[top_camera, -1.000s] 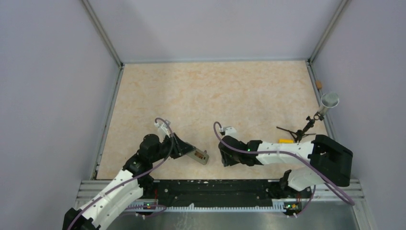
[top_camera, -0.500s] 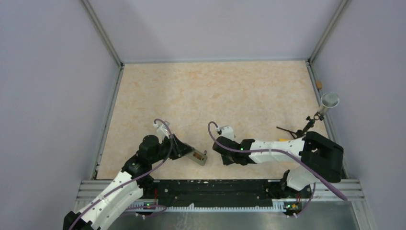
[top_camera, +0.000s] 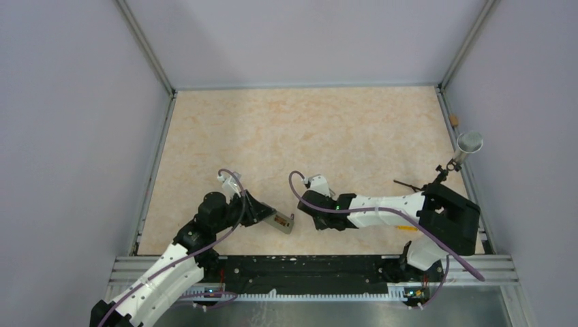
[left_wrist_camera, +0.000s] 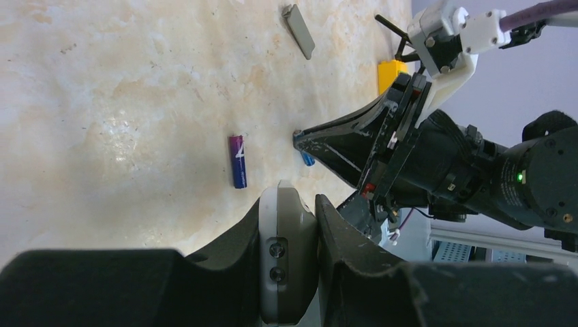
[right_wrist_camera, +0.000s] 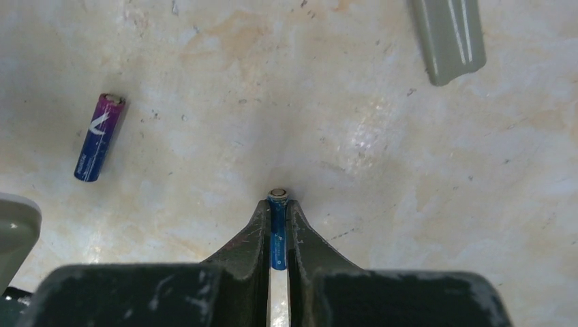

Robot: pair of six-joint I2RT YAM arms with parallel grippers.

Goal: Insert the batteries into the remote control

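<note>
Near centre, right gripper (right_wrist_camera: 278, 206) pinches a battery (right_wrist_camera: 277, 245); left gripper (left_wrist_camera: 289, 199) clamps the remote control (top_camera: 283, 223). Wrist and top views reveal another battery (right_wrist_camera: 99, 146).

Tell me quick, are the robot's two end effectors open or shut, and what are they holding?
Left end effector: shut, holding the remote control.
Right end effector: shut, pinching a blue battery.

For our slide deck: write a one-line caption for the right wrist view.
Right tool shut on a slim blue cylindrical battery; second purple-blue battery lies loose on beige tabletop.
</note>
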